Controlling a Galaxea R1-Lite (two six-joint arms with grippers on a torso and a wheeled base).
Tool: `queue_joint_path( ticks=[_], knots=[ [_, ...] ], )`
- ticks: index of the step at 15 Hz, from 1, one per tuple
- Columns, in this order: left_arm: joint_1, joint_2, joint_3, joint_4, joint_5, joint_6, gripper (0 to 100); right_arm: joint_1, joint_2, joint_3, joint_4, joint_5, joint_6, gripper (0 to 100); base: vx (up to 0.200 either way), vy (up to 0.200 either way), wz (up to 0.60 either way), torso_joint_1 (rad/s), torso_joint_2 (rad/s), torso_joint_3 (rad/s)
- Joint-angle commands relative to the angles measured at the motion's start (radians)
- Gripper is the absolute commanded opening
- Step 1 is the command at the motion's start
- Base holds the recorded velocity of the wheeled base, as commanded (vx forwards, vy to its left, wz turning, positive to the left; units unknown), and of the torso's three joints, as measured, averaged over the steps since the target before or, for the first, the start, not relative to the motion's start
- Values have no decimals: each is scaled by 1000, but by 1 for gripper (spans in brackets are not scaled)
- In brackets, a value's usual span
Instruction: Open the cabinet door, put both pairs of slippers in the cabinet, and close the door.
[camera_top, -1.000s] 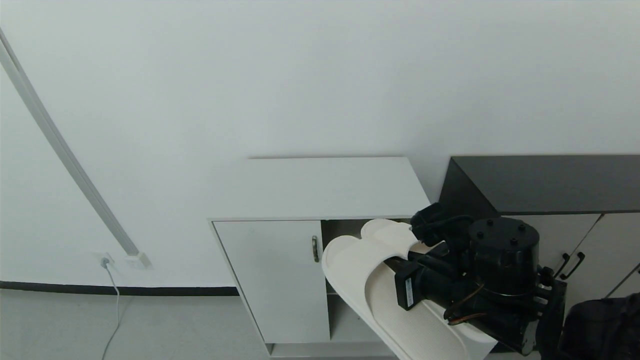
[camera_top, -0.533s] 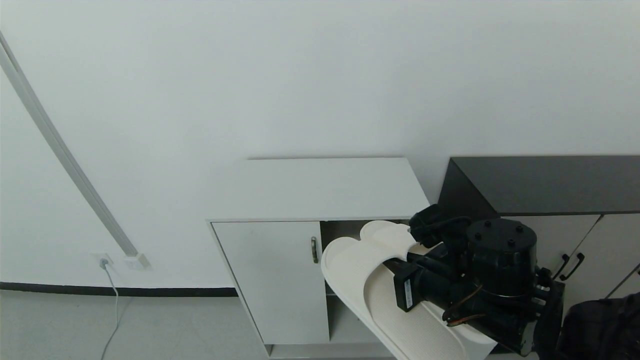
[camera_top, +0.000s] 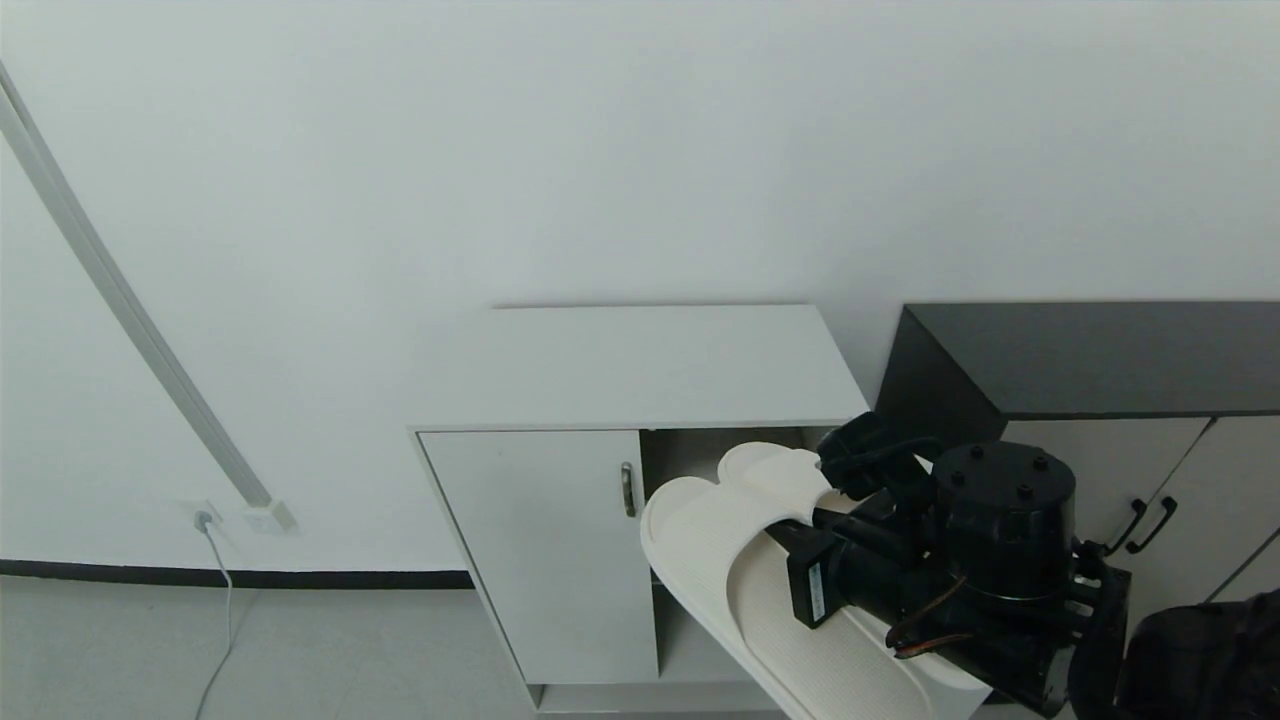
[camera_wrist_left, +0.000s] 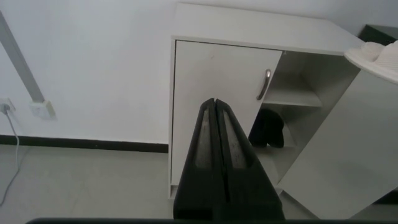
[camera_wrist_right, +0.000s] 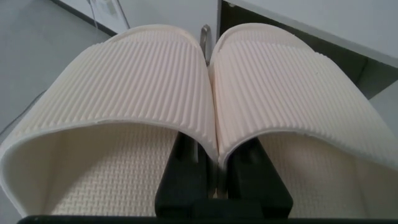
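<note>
White laminate: cabinet (camera_top: 650, 365), two doors, against the wall. Left door (camera_top: 545, 550) closed; right door (camera_wrist_left: 329, 155) swung wide, shelves exposed.

Cream foam: slippers (camera_top: 735, 575), one pair, ribbed straps, textured insoles. They are held in the air just in front of the cabinet's open right half, toes toward the opening, not yet over any shelf. Handling, by judgement: light, springy, soft enough to squash. The ribbing gives grip, so slipping seems unlikely. The best hold is where the two inner strap walls meet side by side, so both travel as one.

Dark pair (camera_wrist_left: 268, 129): on a lower shelf, at the left edge of the opening. Probably the other slippers, but too small to tell for certain.

Right gripper (camera_wrist_right: 208, 155): jaws clenched on the slippers, pinching the two adjoining inner strap walls. One slipper lies to either side of the jaws, soles lying beneath the gripper body.

Left gripper (camera_wrist_left: 214, 121): jaws pressed together on nothing, well apart from the cabinet, facing the left door.

Handle (camera_top: 627, 489): metal, upright, at the left door's inner edge.
</note>
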Motion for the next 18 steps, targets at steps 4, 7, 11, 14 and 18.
queue_joint_path(
  ticks=[4, 7, 11, 14, 18],
  knots=[
    [1, 1, 0, -1, 0, 0, 0, 1, 1, 5, -7, -1, 0, 0, 0, 0, 0, -163, 371, 206],
    [0, 1, 0, -1, 0, 0, 0, 1, 1, 8, -11, -1, 1, 0, 0, 0, 0, -168, 395, 220],
    [1, 1, 0, -1, 0, 0, 0, 3, 1, 8, -13, -1, 1, 0, 0, 0, 0, -226, 537, 304],
    [0, 1, 0, -1, 0, 0, 0, 3, 1, 8, -13, 0, 1, 0, 0, 0, 0, -224, 544, 316],
    [0, 1, 0, -1, 0, 0, 0, 3, 2, 14, -13, 2, 1, 0, 0, 0, 0, -206, 527, 319]
  ],
)
